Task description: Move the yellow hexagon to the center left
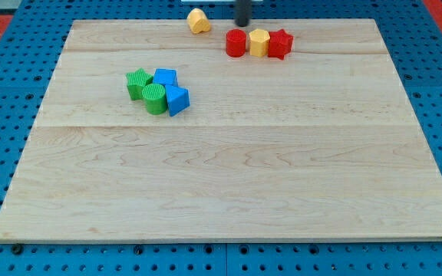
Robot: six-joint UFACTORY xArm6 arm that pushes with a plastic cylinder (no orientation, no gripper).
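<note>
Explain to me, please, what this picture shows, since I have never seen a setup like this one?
One camera looks down at a slant on a wooden board lying on a blue pegboard. The dark rod at the view's top is the arm's pushing stick; my tip slides blocks about and holds nothing. It stands just behind the red cylinder, which sits in a row with the yellow hexagon and red star. Another yellow block lies left of my tip. Towards the left cluster a green star, green cylinder and two blue blocks.
</note>
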